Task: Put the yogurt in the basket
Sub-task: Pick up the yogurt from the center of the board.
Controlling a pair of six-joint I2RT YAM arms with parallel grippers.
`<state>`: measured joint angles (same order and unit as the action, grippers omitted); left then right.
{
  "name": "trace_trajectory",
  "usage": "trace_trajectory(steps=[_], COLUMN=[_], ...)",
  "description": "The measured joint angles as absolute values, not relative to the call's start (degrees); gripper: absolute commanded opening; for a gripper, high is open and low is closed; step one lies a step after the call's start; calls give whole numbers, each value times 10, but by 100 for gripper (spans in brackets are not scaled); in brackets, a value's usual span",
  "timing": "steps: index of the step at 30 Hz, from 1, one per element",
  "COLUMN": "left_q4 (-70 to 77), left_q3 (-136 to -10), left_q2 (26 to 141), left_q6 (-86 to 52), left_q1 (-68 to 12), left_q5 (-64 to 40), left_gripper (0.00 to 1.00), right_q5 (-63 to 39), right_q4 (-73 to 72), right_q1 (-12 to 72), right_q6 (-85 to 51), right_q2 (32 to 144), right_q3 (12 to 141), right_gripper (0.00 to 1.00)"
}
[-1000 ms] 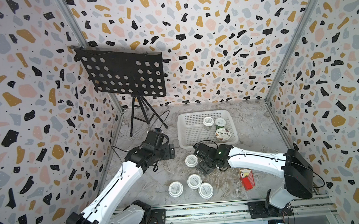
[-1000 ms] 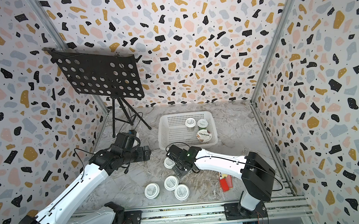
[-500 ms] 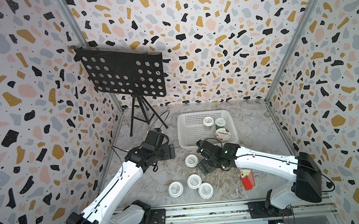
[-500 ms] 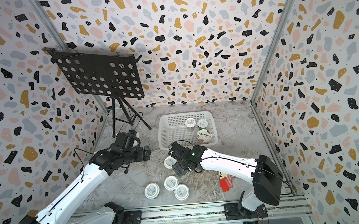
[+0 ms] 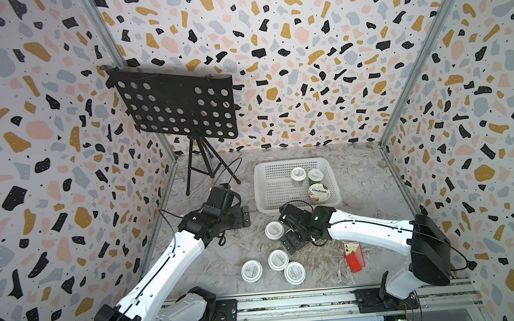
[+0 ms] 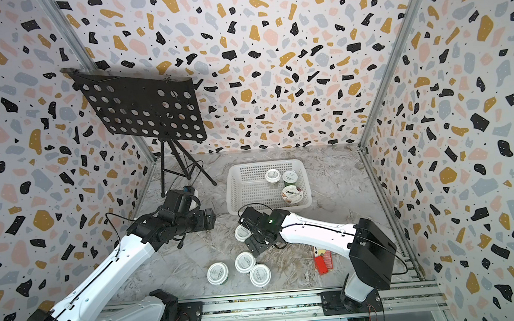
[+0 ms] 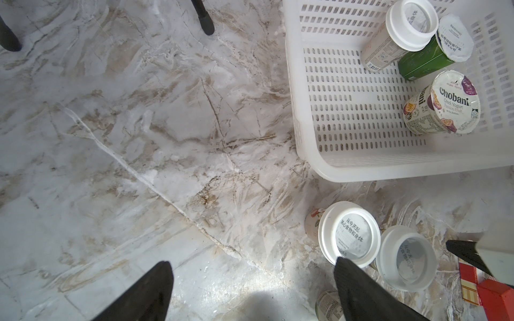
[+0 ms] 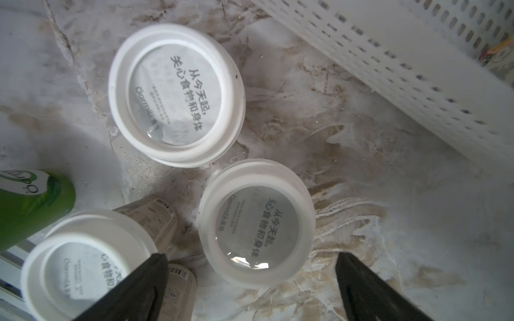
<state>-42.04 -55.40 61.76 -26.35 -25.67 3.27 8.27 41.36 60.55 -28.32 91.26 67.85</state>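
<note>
Nearest the front rail (image 5: pixel 290 301), a cluster of three white yogurt cups (image 5: pixel 278 260) stands upright on the marbled floor (image 5: pixel 225 262). Their lids are packed close together, and a red card box (image 5: pixel 353 255) lies well off to their right.

Just beyond the cluster, the right gripper (image 5: pixel 287 229) hangs low with its fingers (image 8: pixel 370 289) spread wide. The right wrist view shows one white cup (image 8: pixel 256 222) sitting just ahead of the parted fingertips, with no contact visible. In both top views the gripper hides this cup. A second white cup (image 5: pixel 274 229) stands just beside it, on the side away from the arm.

Further left and slightly farther back, the left gripper (image 5: pixel 246 217) hovers with its jaws apart. The left wrist view shows only bare floor between its fingers (image 7: pixel 150 286).

Behind both arms sits the white perforated basket (image 5: pixel 259 186). Three cups stand toward its right half: a white-lidded cup (image 5: pixel 298 174), a green-sided cup (image 5: pixel 315 175) just beside it, and the wider Chobani cup (image 5: pixel 318 192) nearest the arms.

At the far left a black music stand (image 5: pixel 181 107) rises on its tripod against the terrazzo-patterned walls (image 5: pixel 304 55).
</note>
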Motion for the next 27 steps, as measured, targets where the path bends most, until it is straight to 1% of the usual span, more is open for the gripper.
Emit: trace_trajectory(steps=[14, 27], left_q4=[-420, -420], left_q3=[-554, -554], left_q2=[617, 617], left_q6=[-263, -263], left_q1=[-256, -255], left_q5=[28, 24], left_gripper=[95, 95], right_q5=[70, 60], right_q4=[402, 389], right_q1=[594, 579], right_q6=[-282, -281], right_q2=[948, 950], right_q3=[687, 687], right_gripper=[99, 91])
